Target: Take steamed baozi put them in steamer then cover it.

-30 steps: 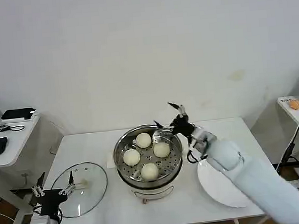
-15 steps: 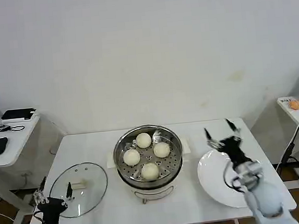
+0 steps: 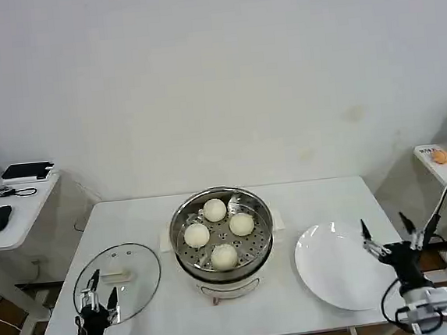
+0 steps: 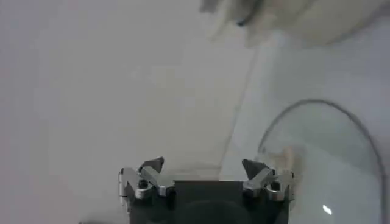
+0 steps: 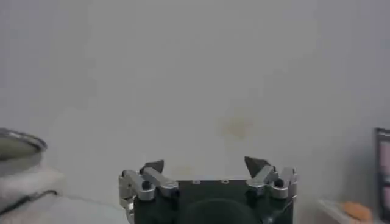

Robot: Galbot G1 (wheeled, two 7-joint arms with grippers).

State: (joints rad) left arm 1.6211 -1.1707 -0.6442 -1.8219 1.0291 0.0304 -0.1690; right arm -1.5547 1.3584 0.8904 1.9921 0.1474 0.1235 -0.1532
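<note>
The steamer (image 3: 221, 232), a shiny steel pot on a cream base, stands uncovered mid-table with several cream-white baozi (image 3: 215, 210) on its perforated tray. Its round glass lid (image 3: 127, 278) lies flat on the table to the left. My left gripper (image 3: 101, 291) hovers open and empty over the lid's near edge, and the lid (image 4: 332, 164) also shows in the left wrist view ahead of the left gripper (image 4: 203, 164). My right gripper (image 3: 384, 229) hangs open and empty by the table's right edge, past the plate. The right wrist view has the right gripper (image 5: 204, 163) facing the wall, with the steamer rim (image 5: 18, 145) at the side.
A bare white plate (image 3: 334, 271) lies right of the steamer. A side desk (image 3: 12, 209) with dark items stands at the left, and another desk (image 3: 443, 165) with an orange object and a cable at the right. The table's front edge is near both grippers.
My right arm has drawn back from the steamer's rim, over the plate, to the table's right edge. The left gripper has come down lower over the lid's near edge.
</note>
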